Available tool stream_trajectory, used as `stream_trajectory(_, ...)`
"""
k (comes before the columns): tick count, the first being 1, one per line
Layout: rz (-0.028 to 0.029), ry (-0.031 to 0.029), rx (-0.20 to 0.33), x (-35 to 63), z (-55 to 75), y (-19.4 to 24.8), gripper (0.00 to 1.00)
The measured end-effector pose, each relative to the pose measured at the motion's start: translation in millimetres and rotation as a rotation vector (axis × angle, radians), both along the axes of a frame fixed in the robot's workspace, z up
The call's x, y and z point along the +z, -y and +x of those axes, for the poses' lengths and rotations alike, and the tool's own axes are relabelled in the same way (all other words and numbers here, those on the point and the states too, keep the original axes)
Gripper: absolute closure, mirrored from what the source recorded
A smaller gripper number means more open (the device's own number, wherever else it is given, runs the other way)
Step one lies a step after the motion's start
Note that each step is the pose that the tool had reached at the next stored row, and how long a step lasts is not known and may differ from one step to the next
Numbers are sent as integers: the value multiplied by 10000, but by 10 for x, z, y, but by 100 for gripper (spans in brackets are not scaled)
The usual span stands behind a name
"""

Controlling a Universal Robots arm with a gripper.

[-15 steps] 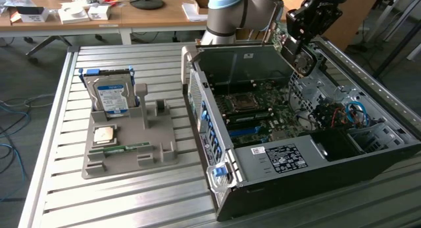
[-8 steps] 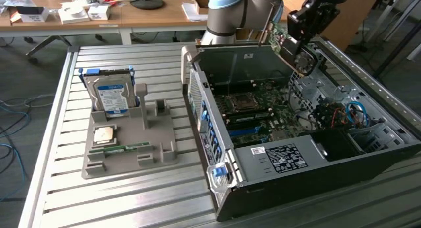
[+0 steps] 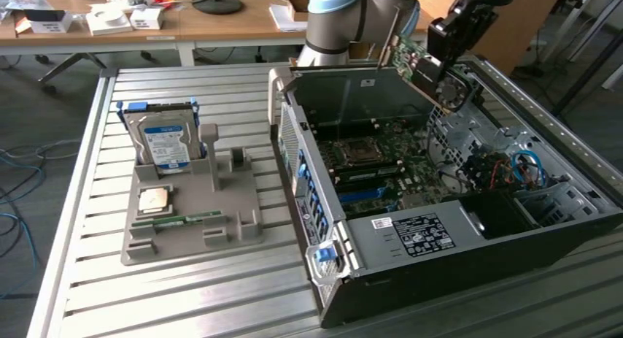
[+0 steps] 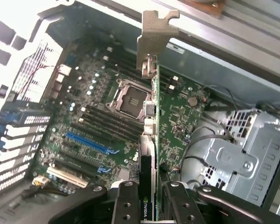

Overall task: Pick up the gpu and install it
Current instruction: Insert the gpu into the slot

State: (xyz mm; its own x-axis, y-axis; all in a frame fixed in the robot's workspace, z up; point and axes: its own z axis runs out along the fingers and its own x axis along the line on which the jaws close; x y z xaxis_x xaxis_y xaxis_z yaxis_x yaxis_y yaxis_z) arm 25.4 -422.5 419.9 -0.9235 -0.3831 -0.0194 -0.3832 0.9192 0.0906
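My gripper [image 4: 151, 198] is clamped on the gpu [image 4: 155, 121] over the open case [image 3: 389, 290], room all round. Hard drive [image 3: 165, 142] at the case's 9 o'clock in the exterior view, label unreadable.

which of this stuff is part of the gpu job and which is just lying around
In the job:
gpu, held in the claw
open case
motherboard

Lying about:
hard drive
chip
memory stick
the grey tray they sit on
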Motion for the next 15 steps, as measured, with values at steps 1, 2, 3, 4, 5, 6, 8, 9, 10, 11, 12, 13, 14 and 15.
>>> stream_trajectory(1, 0, -1, 156, 0, 0, 0, 74)
stream_trajectory(2, 0, 0, 335, -1, 0, 0, 74)
stream_trajectory(3, 0, 0, 502, -1, 0, 0, 74)
stream_trajectory(4, 0, 0, 669, -1, 0, 0, 74)
stream_trajectory(5, -1, 0, 836, -1, 0, 0, 74)
stream_trajectory(6, 0, 0, 1008, -2, 0, 0, 74)
stream_trajectory(8, 0, 0, 1371, -3, 0, 0, 74)
stream_trajectory(9, -1, 0, 1551, -3, 0, 0, 74)
stream_trajectory(10, 0, 0, 1724, -3, 0, 0, 74)
stream_trajectory(11, 0, 0, 1898, -3, 0, 0, 74)
stream_trajectory(12, 0, 0, 2068, -4, 0, 0, 74)
stream_trajectory(13, 0, 0, 2240, -4, 0, 0, 74)
stream_trajectory(14, 0, 0, 2409, -4, 0, 0, 74)
stream_trajectory(15, 0, 0, 2582, -4, 0, 0, 74)
